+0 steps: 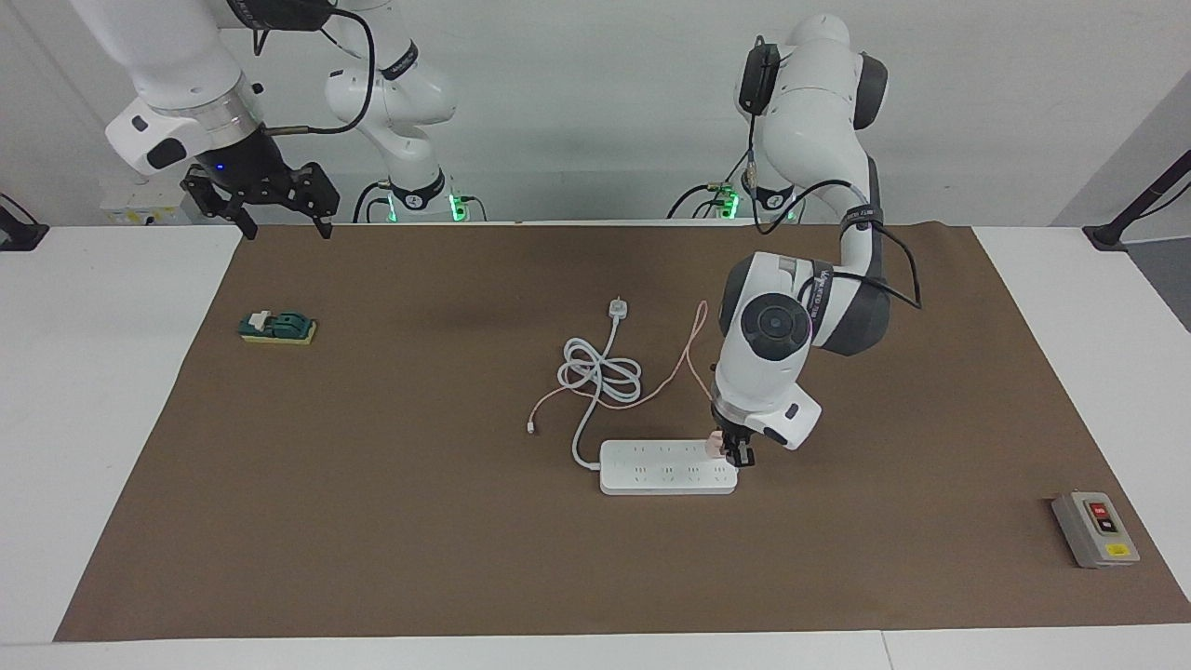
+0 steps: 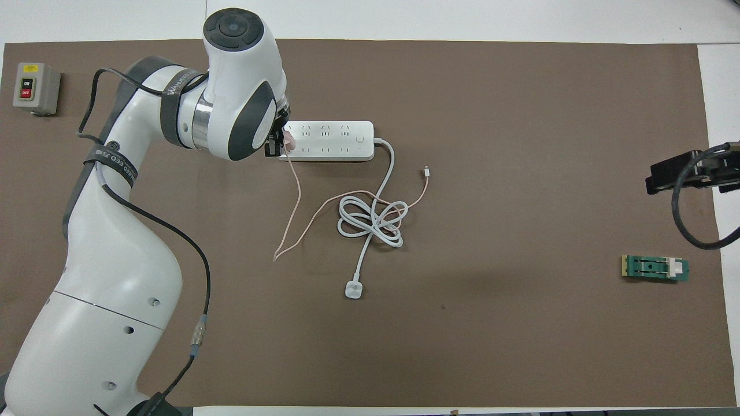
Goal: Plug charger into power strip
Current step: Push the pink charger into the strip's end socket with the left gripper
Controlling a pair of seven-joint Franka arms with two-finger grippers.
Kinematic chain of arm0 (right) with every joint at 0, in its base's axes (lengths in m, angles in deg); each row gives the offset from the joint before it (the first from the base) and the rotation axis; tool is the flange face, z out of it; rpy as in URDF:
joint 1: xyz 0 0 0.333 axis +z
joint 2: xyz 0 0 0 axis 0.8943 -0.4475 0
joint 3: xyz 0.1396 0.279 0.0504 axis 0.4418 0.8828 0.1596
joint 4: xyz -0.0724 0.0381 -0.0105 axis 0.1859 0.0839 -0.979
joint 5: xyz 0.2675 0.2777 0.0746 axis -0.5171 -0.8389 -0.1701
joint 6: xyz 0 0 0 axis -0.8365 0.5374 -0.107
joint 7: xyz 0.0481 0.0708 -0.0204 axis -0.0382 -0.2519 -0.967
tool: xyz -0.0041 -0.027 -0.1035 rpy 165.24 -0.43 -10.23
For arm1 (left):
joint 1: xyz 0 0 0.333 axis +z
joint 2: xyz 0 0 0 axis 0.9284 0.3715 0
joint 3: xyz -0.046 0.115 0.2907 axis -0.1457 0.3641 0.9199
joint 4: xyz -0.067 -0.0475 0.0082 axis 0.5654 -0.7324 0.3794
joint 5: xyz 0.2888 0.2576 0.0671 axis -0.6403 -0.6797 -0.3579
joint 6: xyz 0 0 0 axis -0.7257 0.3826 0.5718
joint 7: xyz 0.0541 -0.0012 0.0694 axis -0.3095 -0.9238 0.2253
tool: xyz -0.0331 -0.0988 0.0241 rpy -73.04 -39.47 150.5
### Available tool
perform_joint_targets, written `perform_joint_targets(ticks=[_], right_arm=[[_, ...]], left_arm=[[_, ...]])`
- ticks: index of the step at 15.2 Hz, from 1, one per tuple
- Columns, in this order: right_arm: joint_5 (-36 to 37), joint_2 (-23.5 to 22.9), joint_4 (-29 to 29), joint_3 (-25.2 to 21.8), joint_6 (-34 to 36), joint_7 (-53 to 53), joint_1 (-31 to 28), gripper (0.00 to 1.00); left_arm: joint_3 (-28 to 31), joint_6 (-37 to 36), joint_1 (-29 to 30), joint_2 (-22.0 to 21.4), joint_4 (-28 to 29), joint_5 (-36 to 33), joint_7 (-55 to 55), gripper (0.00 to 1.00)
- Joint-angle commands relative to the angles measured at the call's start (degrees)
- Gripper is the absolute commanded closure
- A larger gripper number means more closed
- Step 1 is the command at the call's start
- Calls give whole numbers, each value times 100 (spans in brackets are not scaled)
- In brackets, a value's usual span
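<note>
The white power strip [image 1: 662, 468] [image 2: 332, 140] lies flat mid-table, its thick white cord [image 1: 600, 377] [image 2: 370, 216] coiled nearer the robots. My left gripper [image 1: 735, 454] [image 2: 276, 144] is shut on the pale-pink charger [image 1: 715, 444] [image 2: 287, 140]. It holds the charger down on the strip's end toward the left arm's end of the table. The prongs are hidden, so I cannot tell whether they sit in a socket. The thin pink cable [image 1: 689, 354] [image 2: 296, 196] trails from the charger toward the robots. My right gripper [image 1: 287, 231] [image 2: 676, 172] waits open, raised at the right arm's end.
The strip cord's small white plug [image 1: 617, 308] [image 2: 353, 289] lies nearer the robots than the coil. A grey box with red and black buttons [image 1: 1095, 529] [image 2: 36, 88] sits toward the left arm's end. A green block [image 1: 277, 328] [image 2: 655, 268] lies below the right gripper.
</note>
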Motion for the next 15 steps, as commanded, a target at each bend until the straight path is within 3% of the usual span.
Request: perform_joint_targets(ticks=[1,15], right_arm=[[104,97,-106,84,32,-120,-104,0],[113,97,-106,84,32,-120,-104,0]], left_arm=[[37,-162,-80,277,-112,-66,33,100],[54,216,-89,374,-121,-84,86,100]])
